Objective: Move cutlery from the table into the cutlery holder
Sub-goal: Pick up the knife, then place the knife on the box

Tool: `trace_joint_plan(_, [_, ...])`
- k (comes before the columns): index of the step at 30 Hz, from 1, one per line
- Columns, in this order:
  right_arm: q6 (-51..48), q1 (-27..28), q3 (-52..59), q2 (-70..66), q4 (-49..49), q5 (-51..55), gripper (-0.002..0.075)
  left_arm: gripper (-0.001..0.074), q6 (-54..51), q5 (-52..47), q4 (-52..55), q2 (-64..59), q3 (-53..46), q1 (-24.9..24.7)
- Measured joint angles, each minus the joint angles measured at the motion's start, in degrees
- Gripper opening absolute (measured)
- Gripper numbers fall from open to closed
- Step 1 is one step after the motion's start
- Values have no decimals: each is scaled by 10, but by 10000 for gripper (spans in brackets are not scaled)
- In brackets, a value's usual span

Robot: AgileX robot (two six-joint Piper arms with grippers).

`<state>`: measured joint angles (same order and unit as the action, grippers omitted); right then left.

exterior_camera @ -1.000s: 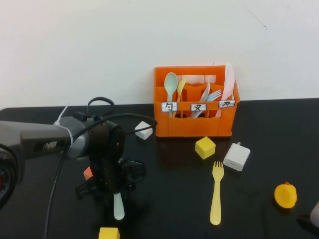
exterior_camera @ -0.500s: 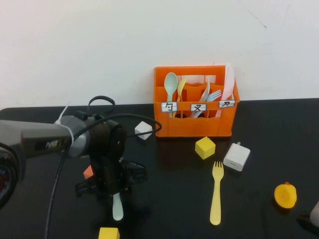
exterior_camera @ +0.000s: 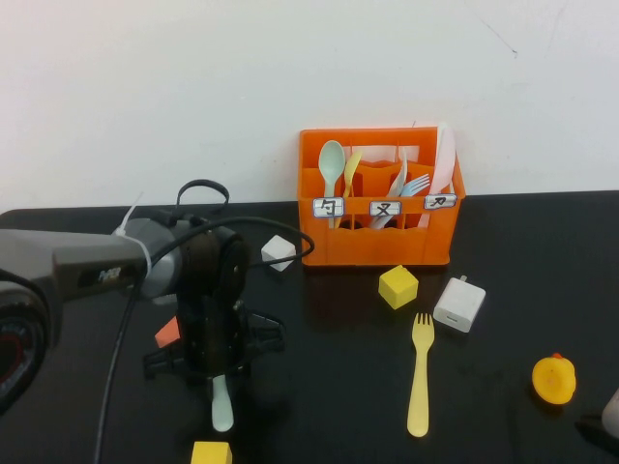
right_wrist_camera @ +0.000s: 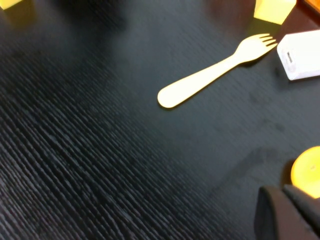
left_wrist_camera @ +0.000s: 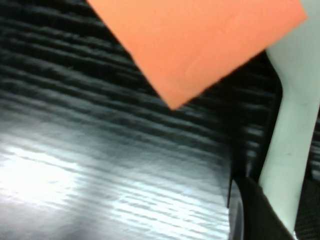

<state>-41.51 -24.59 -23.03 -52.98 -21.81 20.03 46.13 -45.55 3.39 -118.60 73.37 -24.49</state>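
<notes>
Your left hand [exterior_camera: 219, 372] is clamped on the mint knife [exterior_camera: 222, 406] at 7 o'clock; carry it to the orange holder [exterior_camera: 379, 246]. Right hand [exterior_camera: 600, 425] parked, grip empty. Fork [exterior_camera: 420, 377] waits on the tabletop [exterior_camera: 522, 280]

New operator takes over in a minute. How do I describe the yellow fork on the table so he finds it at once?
Start at the orange cutlery holder at the back of the black table. In front of it sit a yellow cube and a white charger; the yellow fork lies flat just nearer, tines toward the holder. It is the only long, flat yellow piece; the left gripper holds the knife, and the right gripper is parked.
</notes>
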Motion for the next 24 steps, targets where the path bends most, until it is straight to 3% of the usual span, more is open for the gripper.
trace_joint_plan(17, [0,0,0,0,0,-2,-2,150,-3,-160,61,-8,120,0])
trace_joint_plan(24, [0,0,0,0,0,-2,-2,151,-23,-161,59,19,160,0])
